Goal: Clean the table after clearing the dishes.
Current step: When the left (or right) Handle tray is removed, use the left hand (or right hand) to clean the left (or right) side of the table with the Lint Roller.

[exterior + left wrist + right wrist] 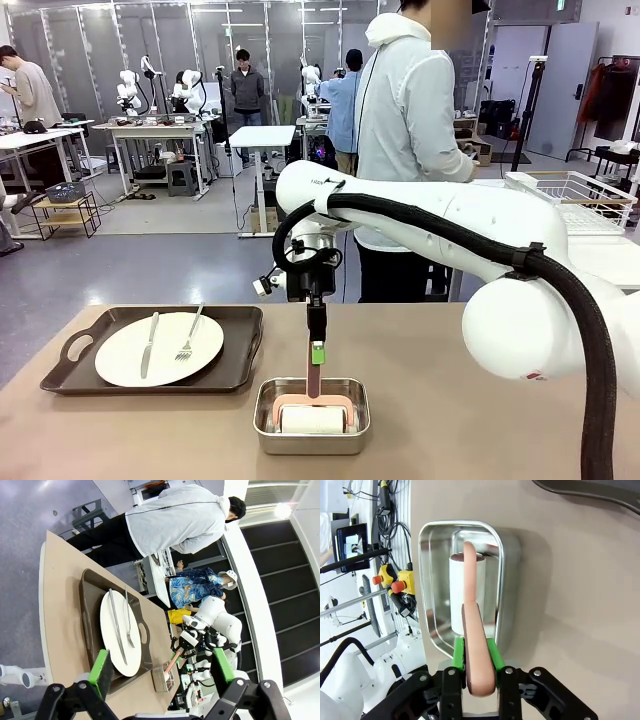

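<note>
On the brown table (450,400) a white plate (160,348) with a knife (149,345) and a fork (188,338) lies on a dark tray (240,330) at the left. My right gripper (317,352) reaches in over the middle, shut on the pink handle (314,380) of a white roller (313,420) lying in a steel pan (262,415). In the right wrist view the green pads (492,655) clamp that handle (472,605) above the pan (427,580). My left gripper (161,665) is held open off to the side of the plate (112,630) and tray (90,610), pointing nearly sideways.
A person (405,120) in a light hooded top stands at the far edge of the table. A white wire basket (580,195) sits on a white surface at the back right. Bare tabletop stretches right of the pan.
</note>
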Motion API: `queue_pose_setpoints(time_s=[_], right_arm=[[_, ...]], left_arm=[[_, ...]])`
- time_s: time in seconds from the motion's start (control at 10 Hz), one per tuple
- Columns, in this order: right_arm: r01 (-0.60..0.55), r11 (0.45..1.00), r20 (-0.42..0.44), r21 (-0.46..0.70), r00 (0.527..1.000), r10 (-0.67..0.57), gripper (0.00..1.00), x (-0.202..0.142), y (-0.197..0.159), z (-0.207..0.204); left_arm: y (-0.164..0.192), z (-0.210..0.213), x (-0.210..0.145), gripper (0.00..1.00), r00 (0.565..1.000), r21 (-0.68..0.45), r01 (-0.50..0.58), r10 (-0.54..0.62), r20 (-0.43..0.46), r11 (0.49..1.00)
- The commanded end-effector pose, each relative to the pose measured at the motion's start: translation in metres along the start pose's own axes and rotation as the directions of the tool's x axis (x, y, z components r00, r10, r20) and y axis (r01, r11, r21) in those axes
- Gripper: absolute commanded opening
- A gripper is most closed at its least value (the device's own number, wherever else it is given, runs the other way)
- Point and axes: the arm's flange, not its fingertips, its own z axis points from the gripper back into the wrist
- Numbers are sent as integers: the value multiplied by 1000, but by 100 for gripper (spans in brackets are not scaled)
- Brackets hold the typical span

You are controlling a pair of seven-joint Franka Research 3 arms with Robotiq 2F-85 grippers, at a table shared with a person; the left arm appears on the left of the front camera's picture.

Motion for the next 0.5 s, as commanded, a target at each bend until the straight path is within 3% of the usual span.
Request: queue_pose_setpoints(time_s=[0.0,0.4], right_arm=[[38,999,-6,10,999,-38,0,17,-8,18],[33,998,8,-49,999,-32,2,10,9,34]], left_arm=[[-3,4,-2,100,1000,-4,1,-1,-12,1000],[-3,4,-2,100,1000,-4,1,-1,-12,1000]])
